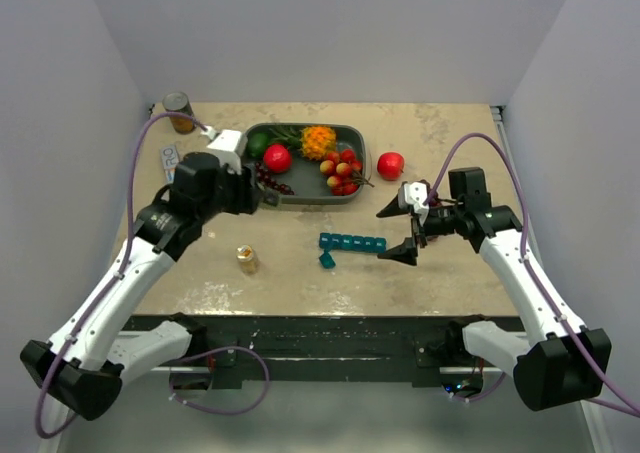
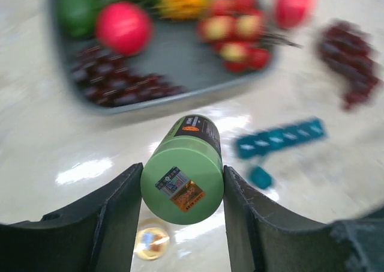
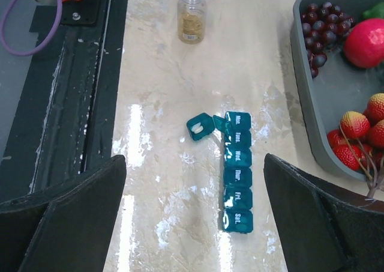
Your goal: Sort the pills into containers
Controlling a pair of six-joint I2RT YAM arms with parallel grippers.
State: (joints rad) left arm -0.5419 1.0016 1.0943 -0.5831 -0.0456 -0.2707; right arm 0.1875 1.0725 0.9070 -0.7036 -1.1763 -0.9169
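My left gripper (image 2: 182, 185) is clamped on a green bottle (image 2: 183, 164) near the tray (image 2: 198, 95). The containers (image 3: 237, 179) lie mid-table, a loose cell (image 3: 200, 126) just beside the strip's end. My right gripper (image 1: 395, 234) hangs over them, jaws wide apart.

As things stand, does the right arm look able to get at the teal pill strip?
Probably yes: the right gripper hangs open right over the teal pill strip, and nothing lies between them.
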